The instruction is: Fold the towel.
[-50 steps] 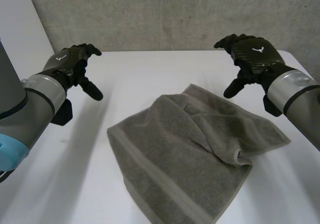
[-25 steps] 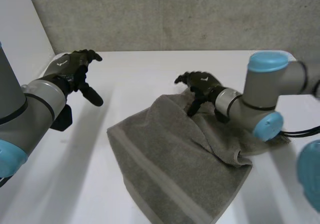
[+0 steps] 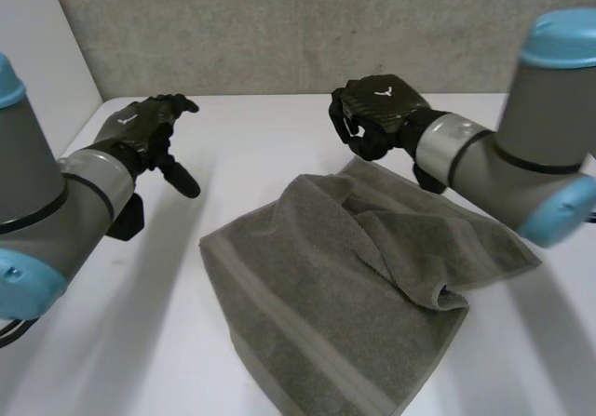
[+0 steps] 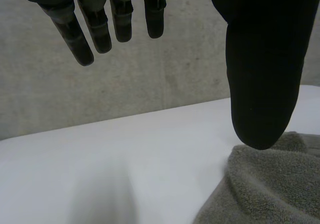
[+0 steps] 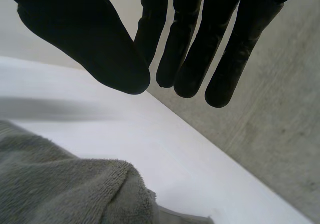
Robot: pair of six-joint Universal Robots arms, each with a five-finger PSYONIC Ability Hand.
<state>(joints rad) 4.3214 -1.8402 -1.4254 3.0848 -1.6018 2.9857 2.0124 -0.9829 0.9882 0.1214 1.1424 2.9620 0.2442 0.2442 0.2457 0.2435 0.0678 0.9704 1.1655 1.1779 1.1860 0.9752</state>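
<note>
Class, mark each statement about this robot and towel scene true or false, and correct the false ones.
1. The grey terry towel lies flat and fully spread on the white table. False: it is rumpled, with part folded over itself.
2. The left robot hand is open and holds nothing. True.
3. The right robot hand grips a towel corner. False: it hovers near the towel's far edge, holding nothing.
4. Both robot hands are black. True.
</note>
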